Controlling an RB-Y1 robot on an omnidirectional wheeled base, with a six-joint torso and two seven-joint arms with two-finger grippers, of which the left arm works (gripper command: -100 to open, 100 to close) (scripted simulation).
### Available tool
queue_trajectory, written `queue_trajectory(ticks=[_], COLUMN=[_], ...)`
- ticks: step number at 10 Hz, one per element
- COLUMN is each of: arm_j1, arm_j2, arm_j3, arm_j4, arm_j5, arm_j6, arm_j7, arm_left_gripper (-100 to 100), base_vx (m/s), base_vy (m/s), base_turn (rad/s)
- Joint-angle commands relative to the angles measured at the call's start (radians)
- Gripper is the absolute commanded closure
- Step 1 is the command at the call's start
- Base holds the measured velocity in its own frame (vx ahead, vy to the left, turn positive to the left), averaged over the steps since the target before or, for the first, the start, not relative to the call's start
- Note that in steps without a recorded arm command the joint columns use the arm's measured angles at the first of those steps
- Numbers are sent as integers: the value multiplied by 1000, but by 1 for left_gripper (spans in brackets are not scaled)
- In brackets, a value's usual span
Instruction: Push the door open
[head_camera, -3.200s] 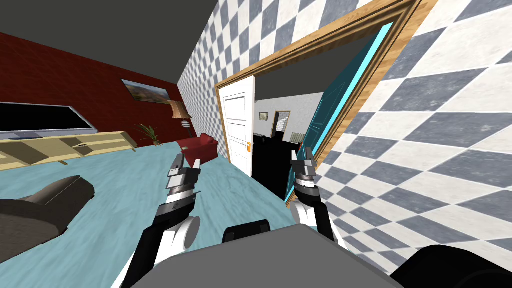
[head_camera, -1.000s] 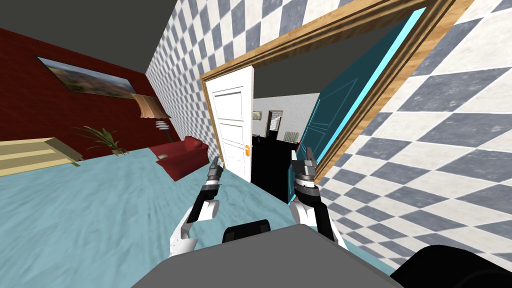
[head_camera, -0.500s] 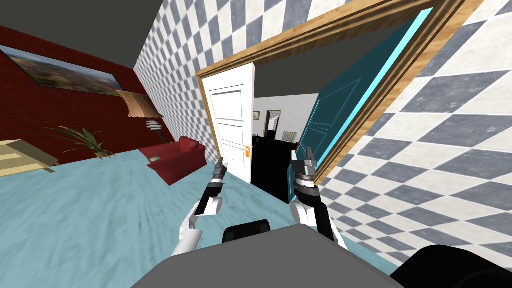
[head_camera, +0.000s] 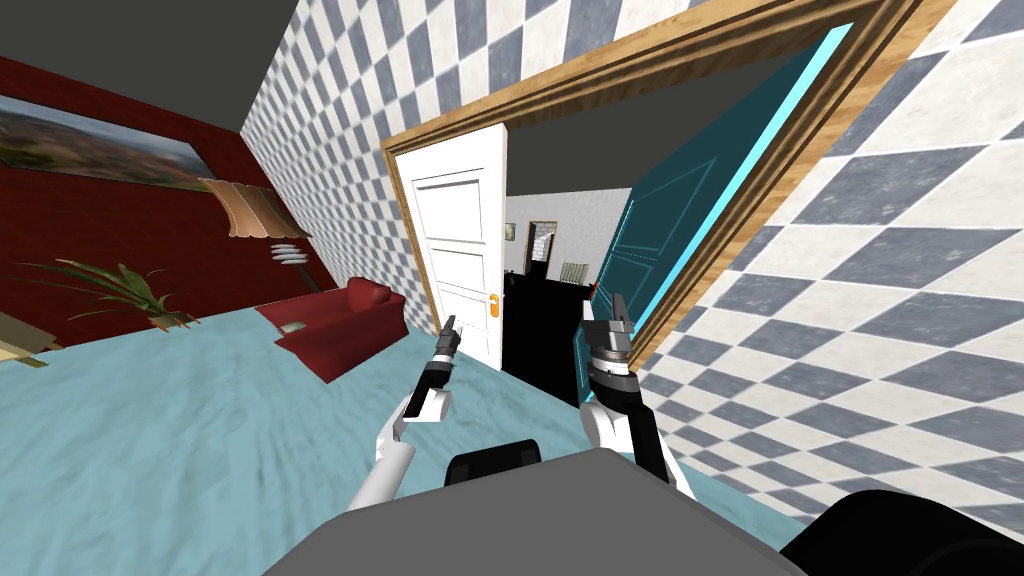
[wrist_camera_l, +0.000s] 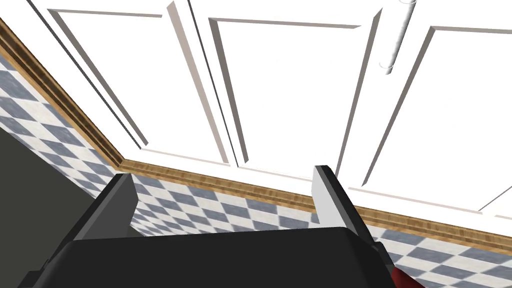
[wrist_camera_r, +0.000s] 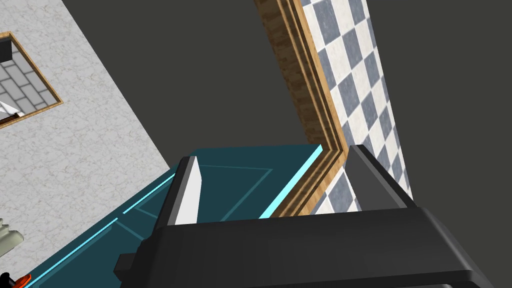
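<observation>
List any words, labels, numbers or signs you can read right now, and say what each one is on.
No readable text in any view.
White door, teal door, checkered wall: no lettering.
Left gripper, right gripper: no markings.
Picture on the red wall: a landscape, no words.
Small frame in the far room: too small to tell.

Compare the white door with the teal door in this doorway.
Colour: the white door is white; the teal door is dark teal with a bright cyan edge. Side: the white door hangs left in the wooden frame, the teal door right. Grippers: the open left gripper faces the white door; the open right gripper is at the teal door. Both are panelled and stand ajar.
</observation>
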Motion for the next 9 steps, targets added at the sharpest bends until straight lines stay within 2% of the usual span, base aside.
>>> queue_trajectory(ticks=[1, 2, 3, 4, 5, 6, 8, 9], arm_j1=[-40, -40, -63, -63, -86, -86, -131, -131], arm_j2=[1, 1, 1, 1, 2, 2, 1, 1], arm_j3=[-7, -7, -12, -12, -17, -17, -27, -27], arm_j4=[50, 63, 101, 101, 137, 138, 206, 212], arm_j5=[-1, -1, -1, -1, -2, -2, -3, -3], arm_j6=[7, 7, 6, 6, 4, 4, 2, 2], arm_j7=[7, 7, 11, 11, 15, 15, 24, 24], arm_left_gripper=[-100, -100, -100, -100, -100, -100, -100, -100], base_vx=[80, 59, 50, 36, 31, 30, 49, 56], base_vy=[102, 69, 58, 41, 46, 41, 50, 63], base_turn=[-91, -26, -52, -37, -69, -33, -72, -35])
